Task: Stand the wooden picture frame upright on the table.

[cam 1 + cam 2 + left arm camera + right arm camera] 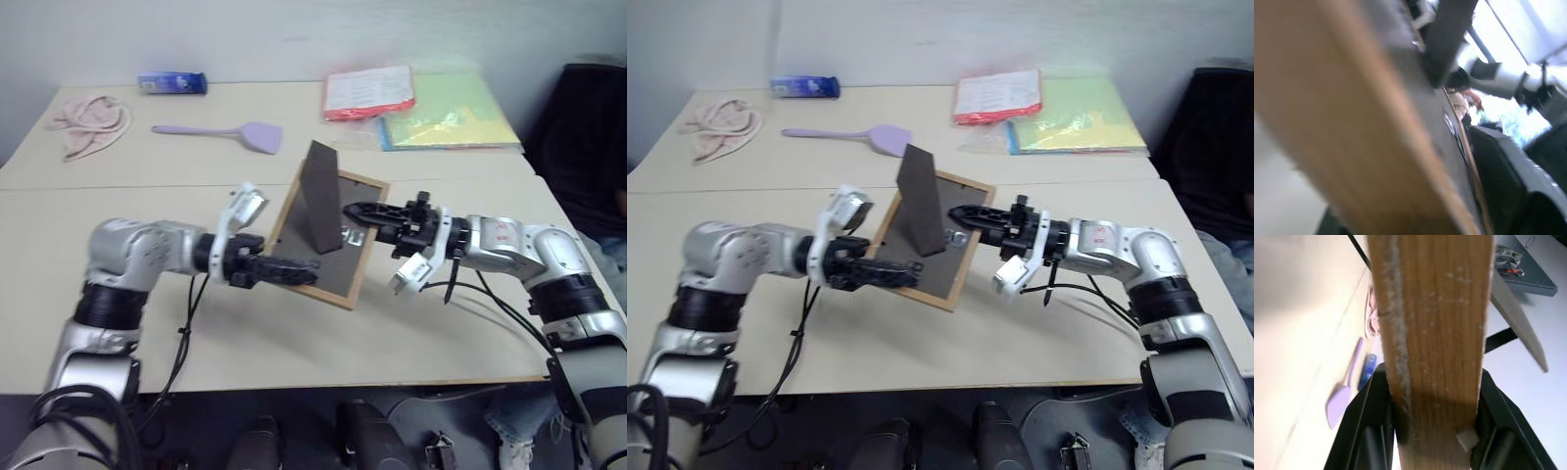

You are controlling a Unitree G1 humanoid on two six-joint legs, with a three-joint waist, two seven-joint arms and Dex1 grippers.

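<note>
holding the wooden picture frame (333,235) tilted above the table (196,323), back side up, easel folded out. right gripper (359,214) clamps its right edge; left gripper (294,269) at the near edge, grip unclear. risk: frame pivots, drops flat.

The front of the wooden picture frame (328,235) faces down and away, so its picture is hidden. In the left wrist view the frame's wood edge (1366,142) is a big blur, and the picture's edges cut it off. In the right wrist view the wood (1435,333) hides the space between the black fingers (1359,431). The words on the blue box (172,83) are too small to read.
</note>
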